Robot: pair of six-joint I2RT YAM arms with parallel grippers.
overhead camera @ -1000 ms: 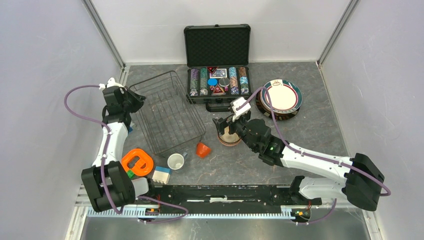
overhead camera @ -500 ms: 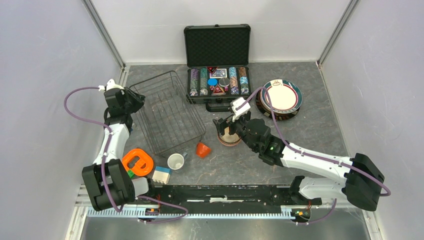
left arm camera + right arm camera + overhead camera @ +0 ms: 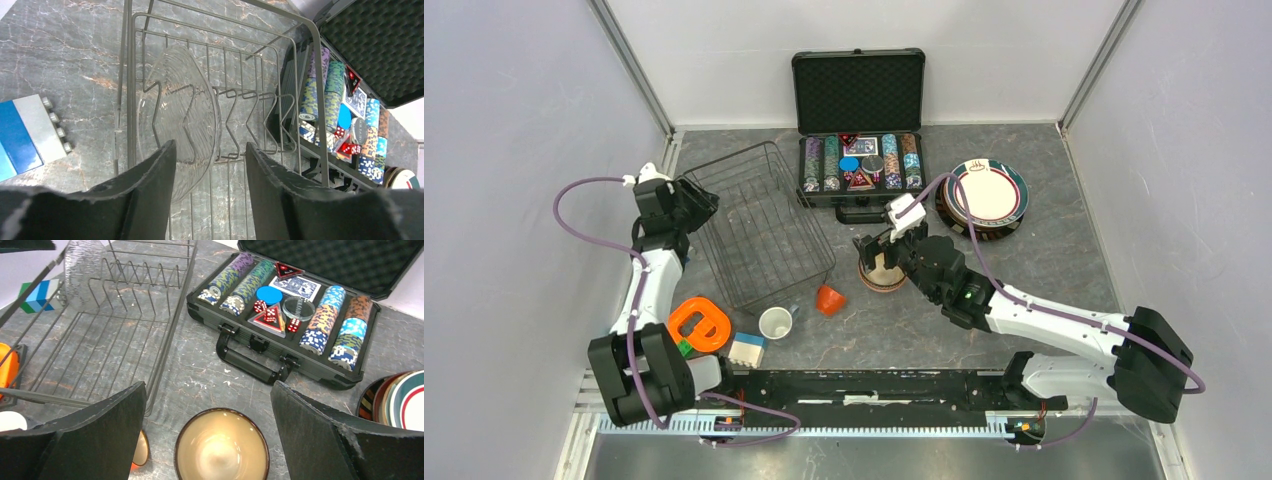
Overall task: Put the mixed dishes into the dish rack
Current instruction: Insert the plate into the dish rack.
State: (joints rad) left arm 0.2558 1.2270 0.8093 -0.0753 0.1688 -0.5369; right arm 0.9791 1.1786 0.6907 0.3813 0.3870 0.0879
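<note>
- Right wrist view puts the tan glazed bowl with the dark rim (image 3: 220,450) directly under the right gripper (image 3: 208,390); its fingers are spread wide, one on each side of the bowl, and neither looks to be touching it.
- You will find the bowl on the grey marbled table (image 3: 1064,240), between the black thin-wire dish rack (image 3: 759,225) and the stack of round plates (image 3: 989,195); it sits just in front of the open black poker-chip case (image 3: 859,130).
- Expect it to be stiff, smooth-glazed and slippery, with some weight and a rim that could chip; a pinch on the rim, one finger inside the wall and one outside, looks the surest hold.
- Its mouth faces straight up; being round it has no long axis across the table, so any point on the rim will serve you equally; you would likely need to tilt it to seat it in the rack.
- Left wrist view shows the left gripper (image 3: 210,147) above the rack, fingers apart and holding nothing; a clear ribbed round plate (image 3: 177,117) stands on edge in the wire dividers below.
- A small orange cup (image 3: 829,298) and a small white cup (image 3: 775,322) wait on the table near the rack's near corner.
</note>
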